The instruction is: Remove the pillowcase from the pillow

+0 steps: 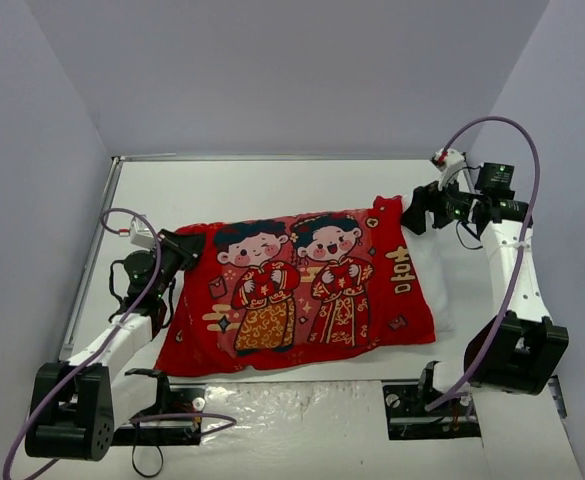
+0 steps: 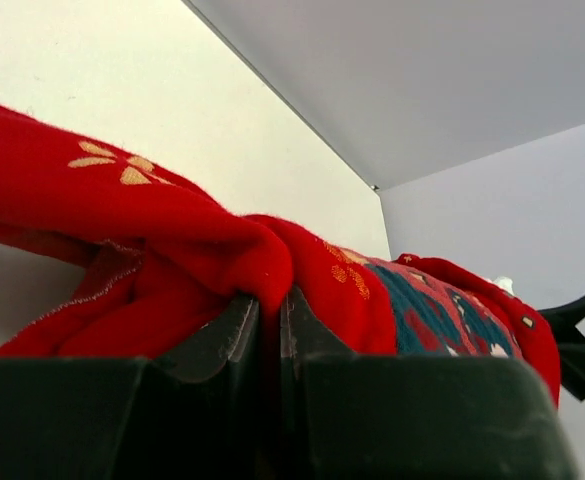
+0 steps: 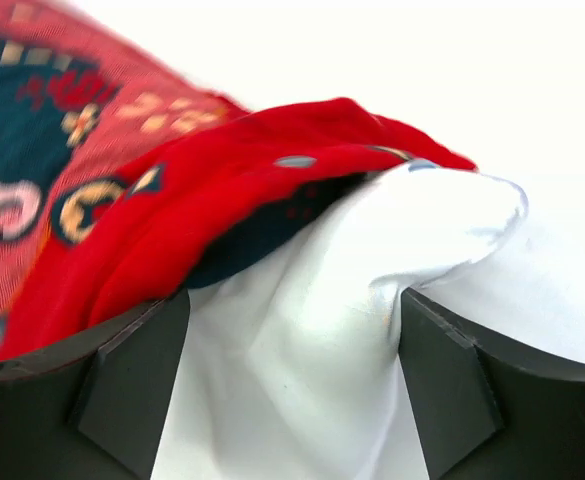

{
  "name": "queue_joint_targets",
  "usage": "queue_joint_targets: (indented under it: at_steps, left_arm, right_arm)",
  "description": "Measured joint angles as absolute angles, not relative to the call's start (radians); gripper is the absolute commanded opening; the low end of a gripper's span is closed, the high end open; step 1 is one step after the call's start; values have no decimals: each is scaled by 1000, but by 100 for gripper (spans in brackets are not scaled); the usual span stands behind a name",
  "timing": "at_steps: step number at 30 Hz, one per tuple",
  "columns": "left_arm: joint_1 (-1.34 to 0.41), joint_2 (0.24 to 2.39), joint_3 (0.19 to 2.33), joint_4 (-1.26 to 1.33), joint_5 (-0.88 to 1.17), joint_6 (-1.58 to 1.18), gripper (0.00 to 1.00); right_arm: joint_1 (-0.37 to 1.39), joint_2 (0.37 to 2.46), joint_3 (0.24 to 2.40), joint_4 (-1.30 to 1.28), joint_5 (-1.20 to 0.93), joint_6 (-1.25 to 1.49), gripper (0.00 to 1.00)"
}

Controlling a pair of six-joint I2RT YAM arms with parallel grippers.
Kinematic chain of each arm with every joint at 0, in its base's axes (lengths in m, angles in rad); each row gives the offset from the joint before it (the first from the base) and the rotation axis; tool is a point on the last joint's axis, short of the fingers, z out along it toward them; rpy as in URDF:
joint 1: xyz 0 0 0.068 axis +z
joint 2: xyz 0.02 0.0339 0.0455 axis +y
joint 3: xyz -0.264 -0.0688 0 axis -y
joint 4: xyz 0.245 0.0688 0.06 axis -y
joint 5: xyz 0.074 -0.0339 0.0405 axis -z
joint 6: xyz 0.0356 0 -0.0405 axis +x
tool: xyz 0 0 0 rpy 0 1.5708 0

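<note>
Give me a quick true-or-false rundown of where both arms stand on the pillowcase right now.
1. The left gripper has its jaws pinched on a fold of the pillowcase. True.
2. The right gripper is clamped shut on red fabric. False: its jaws stand wide apart, with a white corner of the pillow between them.
3. The pillow is fully out of the case. False: only its right edge shows past the red fabric.
4. The pillowcase lies print side up. True.

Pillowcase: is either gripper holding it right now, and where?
Left gripper pinches a fold at the pillowcase's left edge. Right gripper straddles the pillow's exposed corner; grip unclear.
</note>
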State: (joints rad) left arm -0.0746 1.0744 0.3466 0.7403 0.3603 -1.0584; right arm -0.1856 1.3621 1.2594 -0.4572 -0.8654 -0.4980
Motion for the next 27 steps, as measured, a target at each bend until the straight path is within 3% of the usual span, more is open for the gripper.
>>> queue_joint_targets:
  at_steps: [8, 15, 18, 19, 20, 22, 23, 24, 27]
  left_arm:
    - [-55, 1074, 351, 696, 401, -1053, 2]
    - [-44, 1095, 378, 677, 421, -1050, 2]
    - [-43, 1112, 388, 676, 426, -1048, 2]
    - [-43, 1121, 393, 677, 426, -1048, 2]
    - [-43, 1129, 398, 677, 427, -1047, 2]
    - [-43, 1151, 413, 677, 429, -1048, 2]
    - [-42, 1168, 423, 677, 431, -1048, 2]
    - [-38, 1185, 437, 677, 435, -1048, 2]
    - [-17, 1283, 537, 665, 465, -1053, 2]
  right_arm:
    - [-231, 1539, 1304, -407, -873, -126, 88]
    - [-228, 1620, 1289, -388, -873, -95, 94]
    - [-227, 1638, 1264, -376, -893, -106, 91]
    - [-226, 1645, 1256, -371, -903, -109, 88]
    - [-222, 1652, 1249, -366, -910, -112, 73]
    - [-207, 1667, 1240, -357, -926, -121, 53]
    - [-195, 1674, 1239, -354, -932, -122, 31]
    - [-181, 1679, 1239, -349, -936, -125, 0]
    - [-151, 1691, 1262, -359, -952, -111, 0]
